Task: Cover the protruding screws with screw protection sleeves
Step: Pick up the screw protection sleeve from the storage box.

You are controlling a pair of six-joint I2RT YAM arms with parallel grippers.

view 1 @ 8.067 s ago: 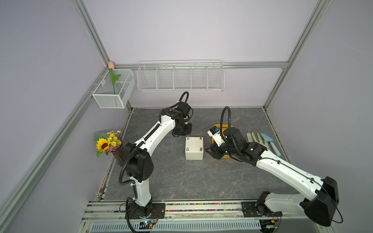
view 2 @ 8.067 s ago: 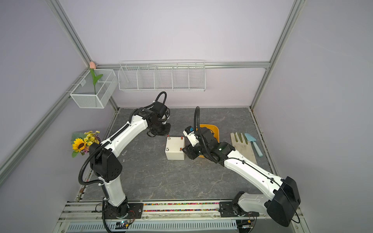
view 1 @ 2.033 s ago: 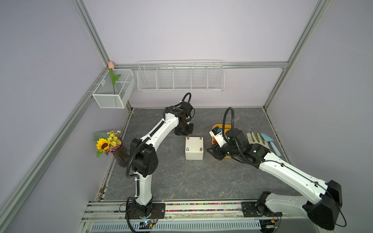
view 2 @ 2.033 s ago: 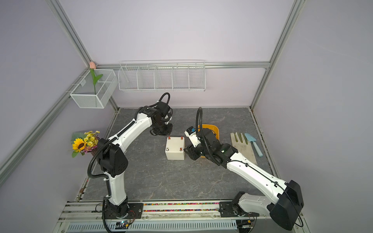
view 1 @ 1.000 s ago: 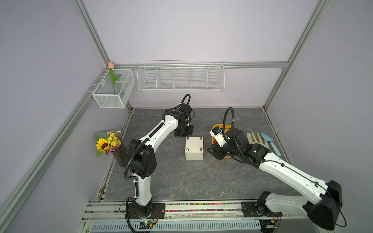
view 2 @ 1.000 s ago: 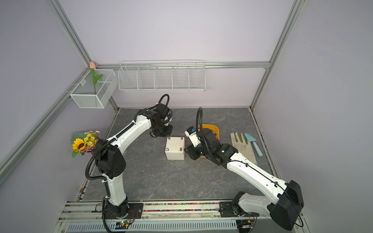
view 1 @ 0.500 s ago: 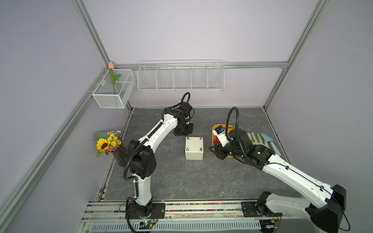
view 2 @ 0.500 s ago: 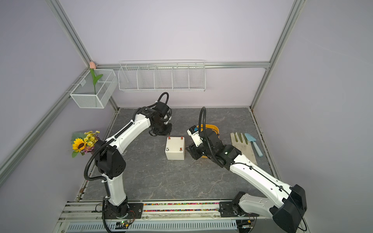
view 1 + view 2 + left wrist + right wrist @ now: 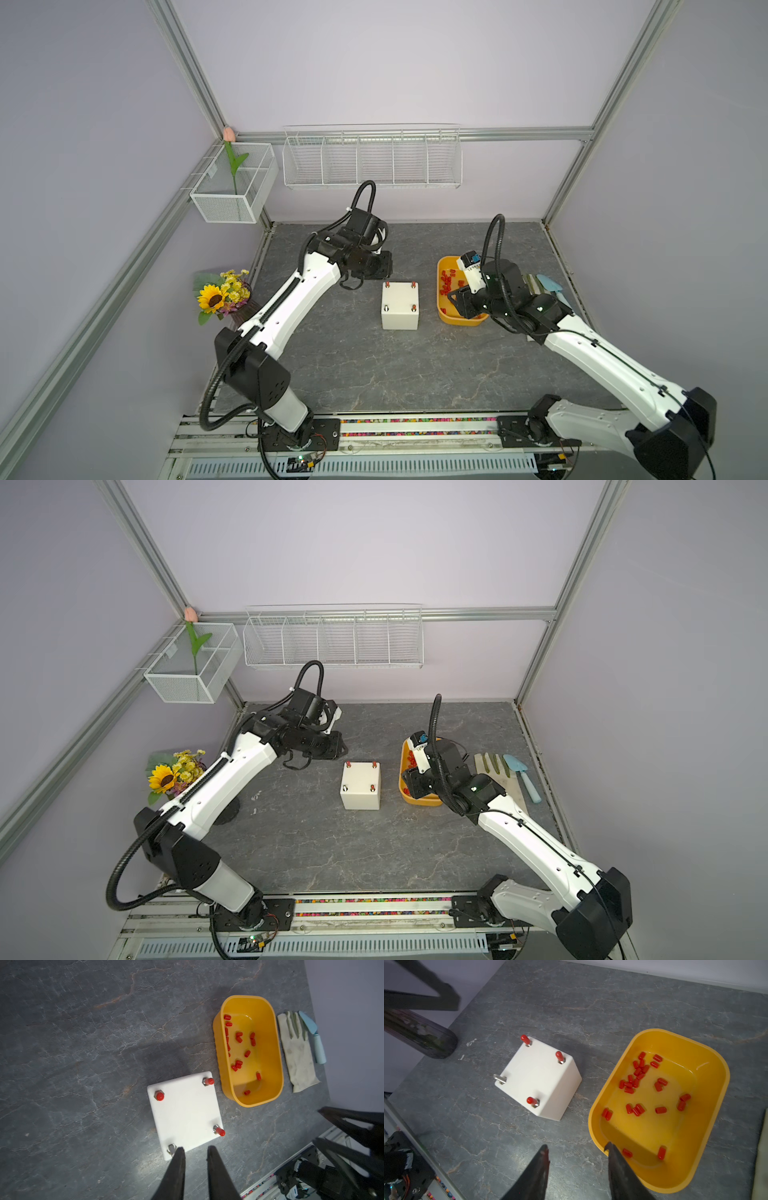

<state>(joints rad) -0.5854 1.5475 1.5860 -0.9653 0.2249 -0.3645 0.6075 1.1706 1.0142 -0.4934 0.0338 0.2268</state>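
Three of the four screws on top of the white box [image 9: 400,305] already wear a red sleeve [image 9: 559,1056]. The bare screw [image 9: 500,1079] is silver. It stands at a corner on the side of the box away from the yellow tray [image 9: 724,1076]. Many loose sleeves [image 9: 636,1082] lie in the tray, which sits just beside the box on the worktop [image 9: 374,365].

The right jaws hang over one edge of the tray. They are about half open and have nothing in them. The left jaws hang above the worktop near the back of the box. They are open just a little and are empty too.

I think the step in hand is getting the last sleeve. The right jaws need to go down into the tray, close on one sleeve that lies apart from the others, and lift it. Then the sleeve must point open end down and be pushed straight onto the bare screw.
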